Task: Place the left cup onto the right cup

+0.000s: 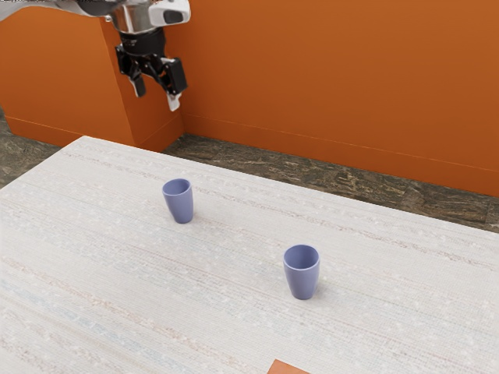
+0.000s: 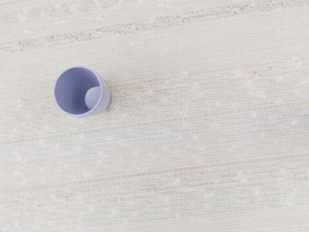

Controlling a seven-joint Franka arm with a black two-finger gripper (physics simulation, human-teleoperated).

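The end effector (image 1: 157, 92) hangs high above the far corner of the counter (image 1: 93, 296), in front of the orange wall (image 1: 351, 78), with its two black fingers (image 1: 176, 98) spread apart and pointing down; nothing sits between them and nothing touches them, so it has hold of nothing. The left cup (image 1: 178, 200), small and purple, stands upright on the counter well below the end effector and a little toward the exterior view's right of it, clear of the fingers with open air in between. The right cup (image 1: 302, 271), of the same purple colour and much the same shape, also stands upright with its mouth up, lower again and farther from the end effector toward the exterior view's right, well apart from the left cup and not touching it. In the wrist view the left cup (image 2: 79, 91) is seen from above, off to one side of the spot under the end effector, its round mouth open and a pale patch of its bottom showing inside, with bare pale woven-looking counter (image 2: 203, 159) all around it. A small orange thing (image 1: 287, 368) lies at the near edge of the counter, far from the end effector and beyond the right cup, and a dark mottled floor (image 1: 335, 175) runs between the counter and the wall
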